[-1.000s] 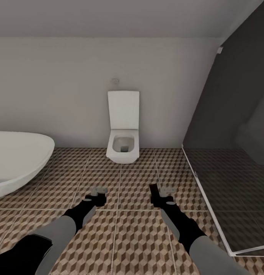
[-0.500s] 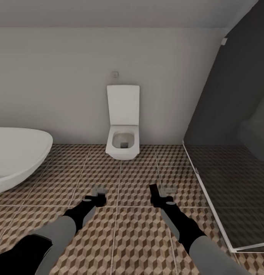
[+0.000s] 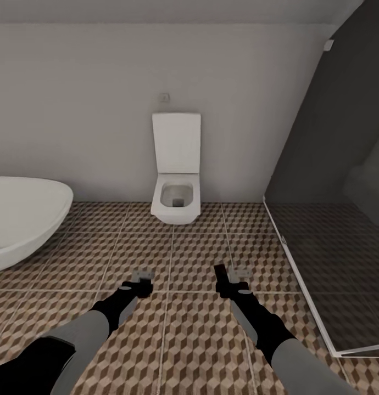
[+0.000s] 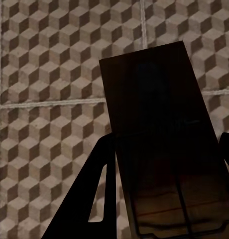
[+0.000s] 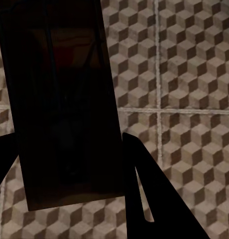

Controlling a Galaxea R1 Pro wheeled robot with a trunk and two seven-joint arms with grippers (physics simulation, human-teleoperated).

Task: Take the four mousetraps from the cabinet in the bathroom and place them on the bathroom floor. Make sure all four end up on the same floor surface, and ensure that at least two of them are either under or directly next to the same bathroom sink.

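Each of my grippers carries a mousetrap over the bathroom floor of cube-patterned tiles. In the left wrist view a flat dark wooden mousetrap with wire parts sits between the black fingers. My left gripper is shut on it, well above the tiles. In the right wrist view a second dark mousetrap is clamped beside a black finger. My right gripper is shut on that one, at about the same height as the left.
A white square toilet stands against the far wall straight ahead. A white oval bathtub is at the left. The glass shower screen with a dark floor closes off the right. Open tiles lie between them.
The whole picture has shifted: the toilet and bathtub sit a little higher and larger, so the camera has moved. Both arms keep the same pose and their mousetraps.
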